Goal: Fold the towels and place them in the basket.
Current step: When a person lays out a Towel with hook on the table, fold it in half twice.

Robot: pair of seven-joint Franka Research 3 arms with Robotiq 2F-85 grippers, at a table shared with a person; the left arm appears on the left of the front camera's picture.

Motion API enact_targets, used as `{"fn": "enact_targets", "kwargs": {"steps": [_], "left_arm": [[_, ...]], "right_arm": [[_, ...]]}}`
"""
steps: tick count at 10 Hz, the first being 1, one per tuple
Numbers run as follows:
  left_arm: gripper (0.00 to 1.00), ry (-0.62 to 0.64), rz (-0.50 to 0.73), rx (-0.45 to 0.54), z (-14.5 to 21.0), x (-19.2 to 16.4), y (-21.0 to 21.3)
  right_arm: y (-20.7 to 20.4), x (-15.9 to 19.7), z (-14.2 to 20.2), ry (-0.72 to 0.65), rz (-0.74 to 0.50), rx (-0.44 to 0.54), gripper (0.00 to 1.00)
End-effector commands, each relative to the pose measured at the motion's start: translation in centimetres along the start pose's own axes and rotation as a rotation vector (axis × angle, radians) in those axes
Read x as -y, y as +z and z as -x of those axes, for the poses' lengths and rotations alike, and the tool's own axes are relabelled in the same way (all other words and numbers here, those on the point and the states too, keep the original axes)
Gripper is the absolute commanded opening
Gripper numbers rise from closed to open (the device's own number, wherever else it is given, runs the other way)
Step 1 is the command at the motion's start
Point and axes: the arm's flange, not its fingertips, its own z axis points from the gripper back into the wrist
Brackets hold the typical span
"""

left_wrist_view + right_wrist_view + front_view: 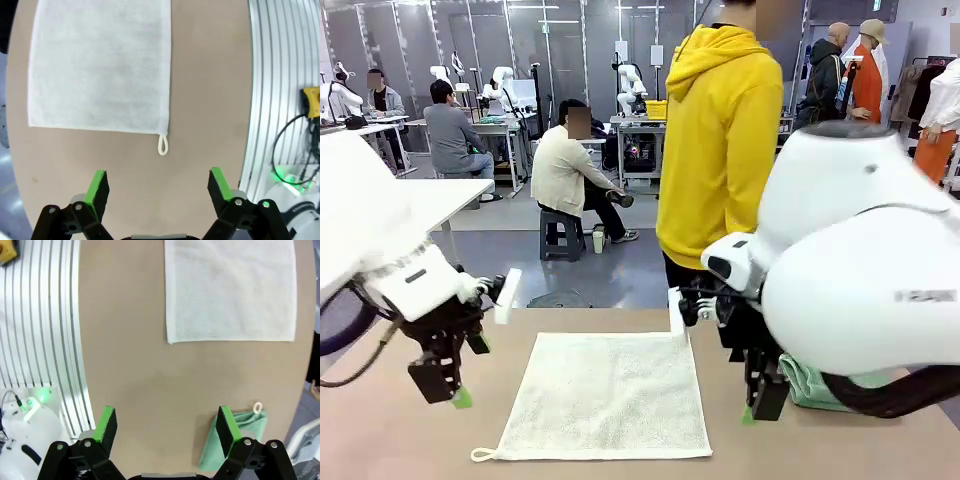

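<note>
By my reading the job is barely half begun: the cream-white towel (605, 395) lies spread flat and unfolded in the middle of the bench (380, 430), its loop (163, 145) at the near-left corner, while the green towel (250, 435) sits as a small bundle off to the right, looking already folded to me. Both are on the bench, so neither has gone into the basket yet. My left fingers (98, 187) hang spread wide and empty near the loop corner, and my right fingers (226, 427) are likewise apart with nothing in them, just beside the green towel. Nothing rests on the cream towel. A person (720, 150) in a yellow hoodie stands at the far edge, and my right arm (860, 260) hides much of the green towel from the front
</note>
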Motion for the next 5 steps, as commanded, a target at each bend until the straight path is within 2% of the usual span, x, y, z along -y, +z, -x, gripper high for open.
{"fn": "enact_targets", "kwargs": {"steps": [1,3,5], "left_arm": [[1.00,0.002,0.034,0.039,1.2,1.7,-2.9],[1.00,0.033,0.035,0.036,1.3,1.9,-4.5],[1.00,0.038,0.054,0.022,1.6,2.0,-5.0]], "right_arm": [[-2.7,0.2,-1.0,-0.084,0.002,-0.015,1.00],[-5.5,0.1,-0.8,-0.113,-0.032,-0.028,1.00],[-5.7,0.2,-0.5,-0.143,-0.028,-0.046,1.00]]}}
